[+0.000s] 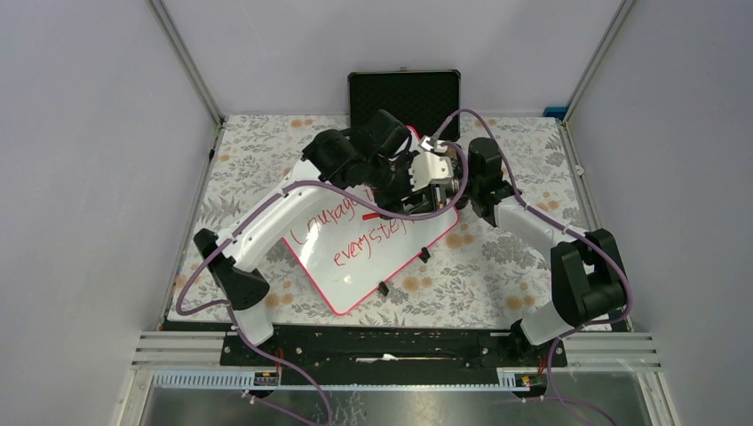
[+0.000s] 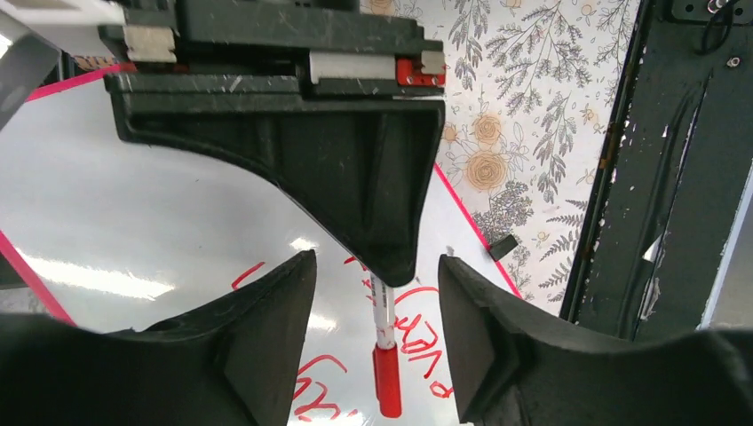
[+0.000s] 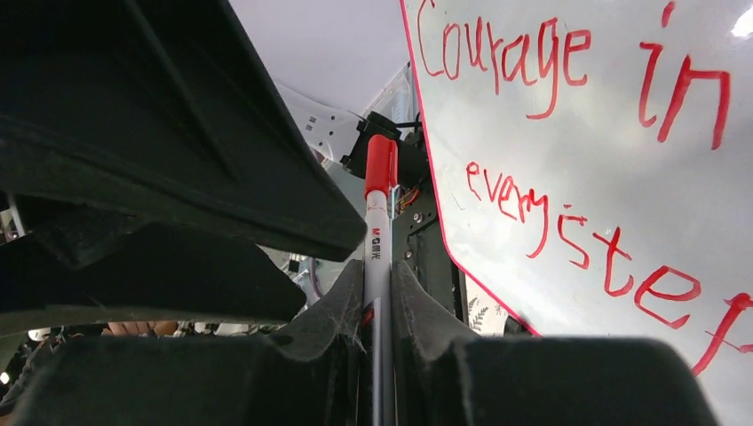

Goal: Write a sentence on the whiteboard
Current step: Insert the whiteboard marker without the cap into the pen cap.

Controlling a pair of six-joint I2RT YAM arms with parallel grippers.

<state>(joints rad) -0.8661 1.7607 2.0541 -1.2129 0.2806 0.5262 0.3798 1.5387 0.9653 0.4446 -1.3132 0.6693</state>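
Red sentence point(image 3: 519, 62) on the whiteboard point(image 3: 613, 169): "Courage in every step".
Right gripper point(image 3: 377, 284) clamps a red-capped "M&G" marker point(image 3: 379, 222); left gripper point(image 2: 377, 293) is spread, empty.

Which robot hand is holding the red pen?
The right gripper is holding it. Its two fingers are pinched shut on the red-capped marker. The left gripper has its fingers spread apart and is not squeezing the marker.

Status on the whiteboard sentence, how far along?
Done: the sentence reads "Courage in every step," in red on the whiteboard. In hand: right hand shut on the marker, red cap on; left hand open, the capped end showing between its fingers. Left: probably just setting the marker down.
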